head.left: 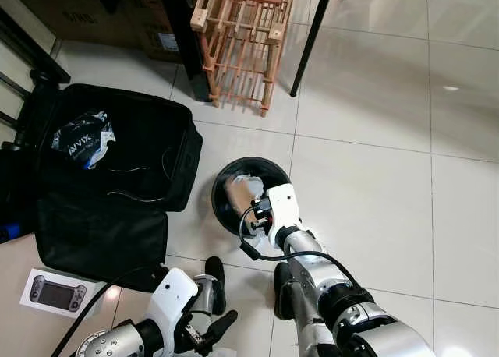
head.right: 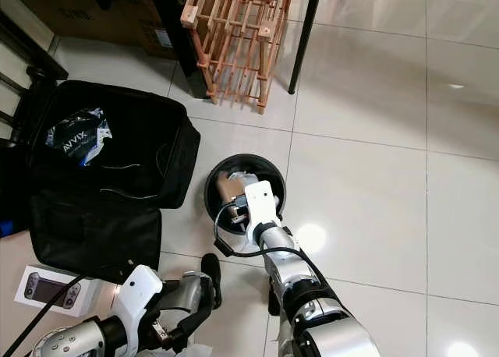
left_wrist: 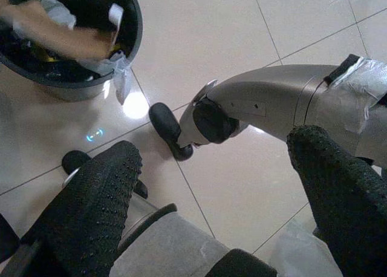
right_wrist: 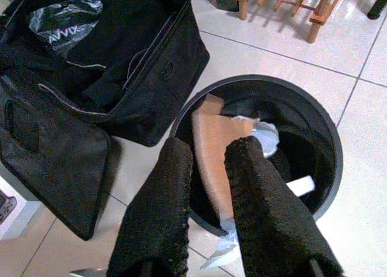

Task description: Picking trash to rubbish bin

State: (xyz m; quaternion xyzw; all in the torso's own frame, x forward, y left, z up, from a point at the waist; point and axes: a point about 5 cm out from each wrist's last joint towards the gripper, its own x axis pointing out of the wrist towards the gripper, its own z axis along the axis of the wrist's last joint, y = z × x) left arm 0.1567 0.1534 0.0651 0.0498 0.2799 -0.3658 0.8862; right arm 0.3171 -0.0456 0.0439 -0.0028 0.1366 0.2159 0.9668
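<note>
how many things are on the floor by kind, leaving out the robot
bin: 1
black bag: 1
wooden rack: 1
game console box: 1
cardboard box: 1
total: 5

The one thing I can read is on the crumpled black-and-white plastic bag (right_wrist: 65, 24) lying inside the open black fabric suitcase (right_wrist: 151, 86): white block letters that look like "AVVIX", though creases distort them and I can't be sure of every letter. There is a white label (head.left: 168, 41) on the brown cardboard box (head.left: 93, 14) beside the wall, but its print is too small for me to read.
</note>
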